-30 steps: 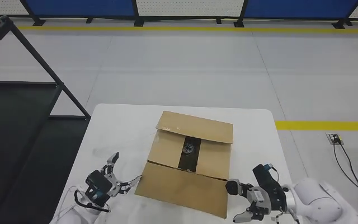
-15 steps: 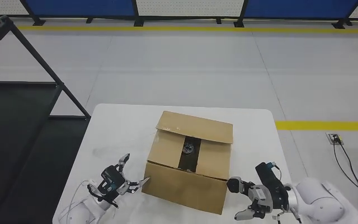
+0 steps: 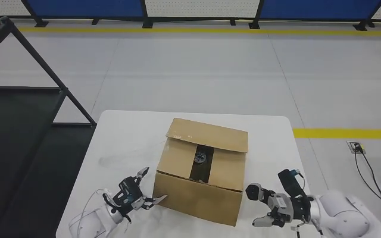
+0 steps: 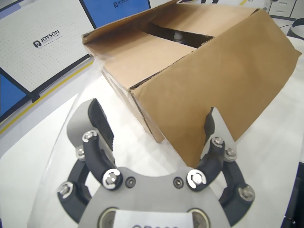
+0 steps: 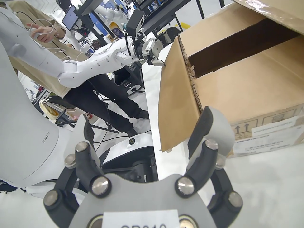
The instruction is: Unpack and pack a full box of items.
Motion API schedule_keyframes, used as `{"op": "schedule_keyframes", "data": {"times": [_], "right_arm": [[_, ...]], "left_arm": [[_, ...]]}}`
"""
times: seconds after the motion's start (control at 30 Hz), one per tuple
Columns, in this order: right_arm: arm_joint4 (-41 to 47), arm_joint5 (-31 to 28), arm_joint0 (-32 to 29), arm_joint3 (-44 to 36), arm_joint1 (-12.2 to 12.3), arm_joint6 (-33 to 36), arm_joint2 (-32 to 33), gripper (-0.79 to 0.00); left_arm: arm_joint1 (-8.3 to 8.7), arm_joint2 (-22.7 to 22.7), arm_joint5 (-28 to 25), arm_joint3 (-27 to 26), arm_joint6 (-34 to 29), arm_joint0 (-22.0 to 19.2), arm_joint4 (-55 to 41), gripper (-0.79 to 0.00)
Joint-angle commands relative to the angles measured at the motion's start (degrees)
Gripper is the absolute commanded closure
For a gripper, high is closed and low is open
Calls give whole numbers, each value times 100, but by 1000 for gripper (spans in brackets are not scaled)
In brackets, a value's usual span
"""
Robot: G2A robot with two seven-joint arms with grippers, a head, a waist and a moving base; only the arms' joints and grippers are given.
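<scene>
A brown cardboard box (image 3: 205,143) sits mid-table, its two top flaps nearly meeting with a dark slot between them. Through the slot a round dark item (image 3: 201,157) shows inside, the same item (image 4: 177,35) in the left wrist view. The box's near flap (image 3: 196,202) hangs outward toward me. My left gripper (image 3: 150,188) is open at that flap's left corner, and the corner of the flap (image 4: 190,124) lies between its fingers (image 4: 99,119). My right gripper (image 3: 257,206) is open just off the flap's right corner, with nothing between its fingers (image 5: 209,124).
The white table (image 3: 119,137) has bare room to the left, right and behind the box. Its near edge runs just under both grippers. A black metal frame (image 3: 36,65) stands off the table's left side. The left arm's gripper (image 5: 154,53) appears across the box in the right wrist view.
My left gripper has moved right, up to the flap's left corner. My right gripper has shifted slightly away from the flap's right corner. The near flap hangs a little closer to the box.
</scene>
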Motion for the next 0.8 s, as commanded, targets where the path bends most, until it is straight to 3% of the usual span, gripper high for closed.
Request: {"op": "schedule_keyframes", "data": {"times": [0.0, 0.37, 0.77], "right_arm": [[-20, 0, 10, 14, -10, -43, -9, -785], [-111, 0, 6, 131, -33, -223, 8, -785], [-181, 0, 0, 180, -32, -279, 5, -785]], "left_arm": [[0, 48, -26, 40, -149, -37, -66, -785], [21, 170, -439, 2, -669, -197, -667, -785], [73, 375, -530, -77, -603, -167, -510, -785]]}}
